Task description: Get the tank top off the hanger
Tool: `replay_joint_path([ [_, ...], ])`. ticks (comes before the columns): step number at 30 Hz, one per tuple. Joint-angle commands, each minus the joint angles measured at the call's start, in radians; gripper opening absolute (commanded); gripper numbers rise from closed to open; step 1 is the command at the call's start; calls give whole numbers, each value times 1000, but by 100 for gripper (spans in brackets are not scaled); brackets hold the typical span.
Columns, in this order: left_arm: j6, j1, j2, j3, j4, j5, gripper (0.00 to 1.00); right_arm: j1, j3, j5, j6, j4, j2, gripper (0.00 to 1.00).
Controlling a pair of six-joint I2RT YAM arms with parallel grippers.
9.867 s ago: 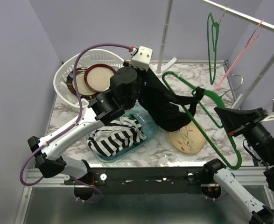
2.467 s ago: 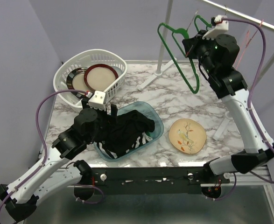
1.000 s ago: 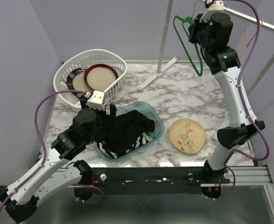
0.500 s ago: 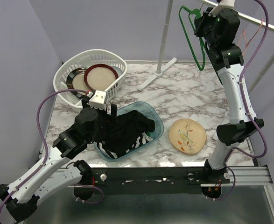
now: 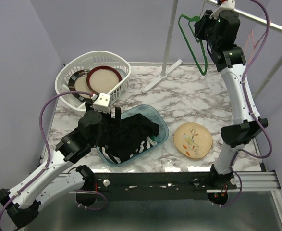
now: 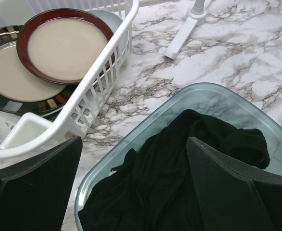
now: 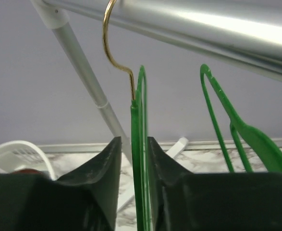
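The tank top (image 6: 179, 163) lies in the clear bin (image 6: 213, 91) under our left gripper (image 6: 133, 142), which is wide open and empty. Our right gripper (image 7: 134, 144) sits a little loose around the green hanger (image 7: 140, 120), which is hooked on the rail (image 7: 203, 24). If we pull back crooked, a finger could catch the hanger and knock it off.

The marble table (image 5: 193, 98) bears a white basket (image 5: 118, 90), teal bin (image 5: 153, 114) and plate (image 5: 192, 139).

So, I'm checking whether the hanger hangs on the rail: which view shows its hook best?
Right wrist: the gold hook curls up against the rail, close up. Top view shows the green hanger, its hook too small to make out. Left wrist misses it.
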Motion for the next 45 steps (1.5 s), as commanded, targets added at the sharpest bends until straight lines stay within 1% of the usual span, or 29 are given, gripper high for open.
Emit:
replay_joint_path([
  [1, 7, 7, -1, -8, 16, -12, 99, -1, 8, -3, -14, -23, -64, 51],
  [2, 7, 7, -1, -8, 15, -10, 99, -1, 5, -12, -14, -37, -86, 59],
  [4, 9, 7, -4, -8, 16, -4, 99, -1, -15, -34, -14, -82, -116, 66],
  [5, 7, 7, -7, -10, 16, -2, 99, -1, -25, -54, -14, -101, -133, 75],
  [7, 9, 5, -12, -12, 21, 7, 99, -3, -77, -89, -5, -152, -198, 85],
  [8, 10, 7, -14, -12, 21, 17, 99, -1, -103, -135, -5, -168, -227, 94],
  [10, 10, 5, -20, -12, 24, 31, 99, 0, -174, -190, -8, -182, -324, 98],
  [11, 12, 7, -23, -15, 25, 36, 99, -1, -265, -221, -8, -175, -361, 100],
  [12, 10, 7, -24, -15, 24, 34, 99, 0, -319, -221, -9, -155, -396, 100],
  [13, 10, 5, -30, -12, 24, 38, 99, 0, -358, -220, -6, -156, -466, 100],
  [14, 10, 7, -34, -9, 24, 39, 99, 0, -414, -220, -5, -162, -494, 100],
  [16, 7, 7, -56, -13, 47, 53, 99, -1, -452, -223, 7, -208, -575, 100],
  [17, 7, 5, -67, -16, 54, 68, 99, 0, -475, -238, 18, -218, -611, 100],
  [19, -6, 7, -87, -12, 65, 90, 99, -1, -576, -273, 36, -219, -681, 100],
  [20, -19, 7, -92, 4, 67, 94, 99, 0, -614, -293, 75, -218, -762, 100],
  [21, -29, 7, -92, 14, 67, 106, 99, 0, -692, -304, 101, -209, -800, 100],
  [22, -37, 7, -92, 25, 59, 134, 99, -1, -728, -321, 124, -205, -842, 100],
  [23, -52, 5, -92, 48, 52, 162, 99, -1, -758, -359, 144, -201, -908, 100],
  [25, -69, 7, -86, 71, 35, 215, 99, 0, -855, -409, 149, -190, -973, 100],
  [26, -98, 7, -86, 86, 32, 228, 99, -1, -886, -471, 139, -187, -998, 100],
  [27, -109, 7, -87, 94, 28, 238, 99, -1, -909, -494, 133, -195, -1040, 100],
  [31, -184, 5, -109, 114, 30, 294, 99, 0, -967, -508, 153, -230, -1108, 100],
  [33, -227, 5, -123, 108, 39, 326, 99, 0, -1018, -574, 167, -218, -1134, 100],
  [35, -238, 5, -141, 100, 48, 352, 99, 0, -1062, -639, 193, -216, -1171, 100],
  [38, -263, 7, -153, 114, 22, 367, 99, 0, -1099, -666, 201, -219, -1217, 100],
  [42, -284, 5, -181, 116, 22, 369, 99, 0, -1170, -608, 211, -202, -1275, 100],
  [45, -310, 7, -204, 94, 48, 378, 99, -1, -1177, -579, 208, -215, -1288, 100],
])
